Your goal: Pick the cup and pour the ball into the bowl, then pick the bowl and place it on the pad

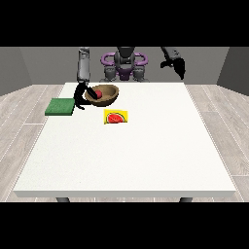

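The brown wooden bowl [103,95] sits on the far left part of the large white table [131,155], with a small red ball [98,94] lying inside it, toward its left side. The hand at the view's left [80,95] is right at the bowl's left rim — a dark finger seems to reach over the rim toward the ball, while the rest of the hand hangs down outside the bowl onto the table. Whether those fingers pinch the rim or just rest against it, I cannot tell from here.

Just left of that hand lies the flat green square pad [60,106], apart from the bowl. Near the bowl, on its near right side, lies a yellow card with a watermelon slice on it [116,117].

The hand at the view's right [178,65] hangs in the air beyond the table's far right edge, well apart from everything — its fingers droop downward, holding nothing.
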Tool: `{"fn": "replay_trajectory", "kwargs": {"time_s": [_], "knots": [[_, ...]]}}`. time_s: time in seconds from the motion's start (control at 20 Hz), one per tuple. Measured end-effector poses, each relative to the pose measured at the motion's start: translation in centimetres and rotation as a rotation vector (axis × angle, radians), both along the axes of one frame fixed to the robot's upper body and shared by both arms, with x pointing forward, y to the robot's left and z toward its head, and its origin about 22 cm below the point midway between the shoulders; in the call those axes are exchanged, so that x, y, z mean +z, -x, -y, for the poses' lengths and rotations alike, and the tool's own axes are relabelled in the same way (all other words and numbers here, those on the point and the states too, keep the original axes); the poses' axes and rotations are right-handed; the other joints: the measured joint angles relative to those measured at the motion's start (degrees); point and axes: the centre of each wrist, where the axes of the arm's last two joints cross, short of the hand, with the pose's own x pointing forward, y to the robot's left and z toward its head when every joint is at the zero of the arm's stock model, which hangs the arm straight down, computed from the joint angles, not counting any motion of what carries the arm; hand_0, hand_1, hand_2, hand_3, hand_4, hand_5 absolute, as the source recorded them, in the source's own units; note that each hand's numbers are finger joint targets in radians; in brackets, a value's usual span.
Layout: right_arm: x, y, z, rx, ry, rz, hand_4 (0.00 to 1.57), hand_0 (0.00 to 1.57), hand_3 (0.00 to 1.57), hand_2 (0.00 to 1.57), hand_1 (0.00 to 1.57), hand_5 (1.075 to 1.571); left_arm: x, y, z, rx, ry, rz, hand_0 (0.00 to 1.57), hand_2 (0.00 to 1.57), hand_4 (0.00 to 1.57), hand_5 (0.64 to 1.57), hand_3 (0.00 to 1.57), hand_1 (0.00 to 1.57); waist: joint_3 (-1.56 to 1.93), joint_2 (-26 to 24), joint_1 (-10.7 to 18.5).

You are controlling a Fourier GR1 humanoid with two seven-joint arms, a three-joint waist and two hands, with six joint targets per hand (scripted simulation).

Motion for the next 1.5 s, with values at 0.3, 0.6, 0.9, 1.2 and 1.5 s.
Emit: {"fn": "replay_trajectory", "kwargs": {"time_s": [0.3,0.6,0.9,1.2,1.5], "knots": [[2.7,-2.5,-1.7,0.017,0.002,-0.232,0.80,1.57,0.87,1.57,1.57,1.564,-4.2,1.7,-4.0,0.126,0.020,-0.159,0.00,0.00,1.00,1.407,0.00,0.00,1.14,-8.49,-7.17],[6.6,-4.3,-0.2,0.042,-0.030,-0.309,0.79,1.57,0.75,1.57,1.57,1.570,-6.7,3.8,-6.2,0.209,0.015,-0.230,0.00,0.00,1.00,1.414,0.00,0.00,1.46,-12.69,-12.02],[9.3,-3.7,6.2,-0.009,-0.022,-0.253,0.88,1.57,0.22,1.57,1.57,1.570,-5.4,3.4,-6.7,0.179,0.028,-0.159,0.00,0.00,1.10,1.448,0.00,0.00,1.59,-7.95,-10.37],[12.9,-4.0,11.4,-0.079,-0.007,-0.151,0.92,1.57,0.00,1.57,1.57,1.571,-1.3,1.7,-9.3,0.146,0.053,-0.046,0.00,0.00,1.32,1.546,0.00,0.00,1.61,-1.90,-6.83],[13.6,-2.8,14.5,-0.134,-0.019,-0.053,0.80,1.57,0.00,1.57,1.57,1.568,3.9,2.4,-18.3,0.186,0.083,0.074,0.00,0.00,1.28,1.571,0.00,0.00,1.62,3.10,-4.46]]}}
